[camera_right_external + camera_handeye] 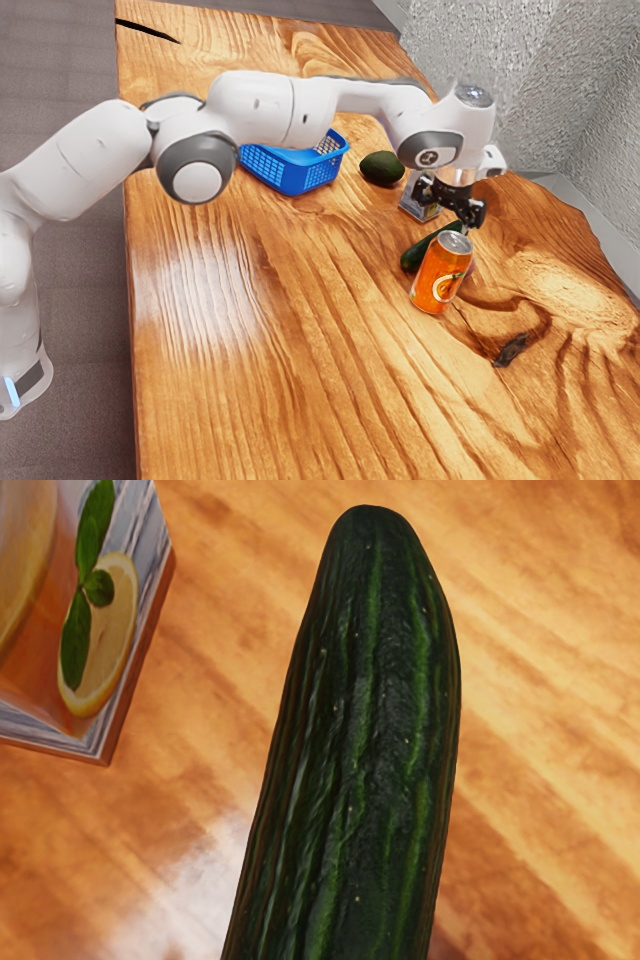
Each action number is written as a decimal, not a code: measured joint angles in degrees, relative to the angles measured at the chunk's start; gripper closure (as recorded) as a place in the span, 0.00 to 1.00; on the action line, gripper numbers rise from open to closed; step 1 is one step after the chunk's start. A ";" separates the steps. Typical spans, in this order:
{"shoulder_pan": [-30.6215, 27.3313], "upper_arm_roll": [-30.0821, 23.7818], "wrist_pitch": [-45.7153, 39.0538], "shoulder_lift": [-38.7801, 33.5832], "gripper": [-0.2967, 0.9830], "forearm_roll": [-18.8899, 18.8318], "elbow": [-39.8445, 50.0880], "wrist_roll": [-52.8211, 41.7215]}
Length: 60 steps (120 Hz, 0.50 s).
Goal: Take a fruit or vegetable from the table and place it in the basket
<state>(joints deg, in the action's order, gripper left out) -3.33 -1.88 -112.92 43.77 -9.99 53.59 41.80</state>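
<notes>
In the exterior view, your pincer, fingers apart, hangs over the cucumber, which lies on the table toward seven o'clock, its length pointing eight to two; in the wrist view it runs beside a printed carton, likely demanding a crosswise grip.
</notes>
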 joint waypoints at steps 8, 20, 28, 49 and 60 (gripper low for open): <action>-0.13 0.02 -0.21 0.57 0.23 0.03 0.00 0.08; -0.84 -0.04 -0.69 1.38 0.23 0.09 0.04 0.18; -0.93 -0.05 -1.07 1.87 0.23 0.12 0.05 0.24; -0.96 -0.14 -2.02 2.66 0.23 0.21 0.13 0.36; -0.95 -0.14 -2.42 3.07 0.23 0.26 0.13 0.42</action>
<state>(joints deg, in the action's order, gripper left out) -4.29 -2.02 -115.35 46.84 -9.73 53.72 42.22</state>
